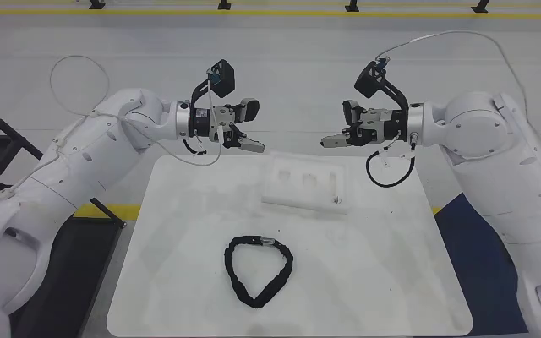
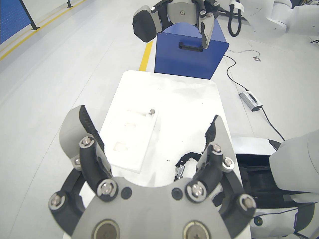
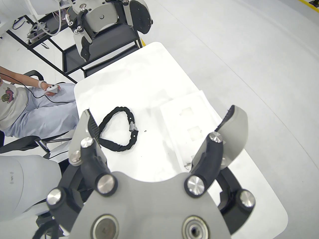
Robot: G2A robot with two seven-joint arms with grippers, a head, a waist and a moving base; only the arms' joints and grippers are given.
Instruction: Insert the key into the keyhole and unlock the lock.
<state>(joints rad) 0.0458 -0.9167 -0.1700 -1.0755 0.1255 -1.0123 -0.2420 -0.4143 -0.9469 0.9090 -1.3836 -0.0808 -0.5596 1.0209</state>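
Note:
A black chain lock (image 1: pixel 258 269) lies in a closed loop on the white table (image 1: pixel 380 270), its silver lock cylinder (image 1: pixel 263 242) at the far side of the loop. The small key (image 1: pixel 336 200) rests in a white foam tray (image 1: pixel 306 188) at the back of the table. My left gripper (image 1: pixel 251 127) hangs open above the table's back left edge, and my right gripper (image 1: pixel 340 125) hangs open opposite it, behind the tray. The left wrist view has the key (image 2: pixel 152 111) and tray (image 2: pixel 129 138) between the open fingers. The right wrist view shows the chain lock (image 3: pixel 119 130) and tray (image 3: pixel 189 118).
A blue cabinet (image 2: pixel 189 50) stands on the floor past the table's right end. A black metal rack (image 3: pixel 107 48) stands past the left end. A power brick (image 2: pixel 250 100) with its cable lies on the floor beside the table.

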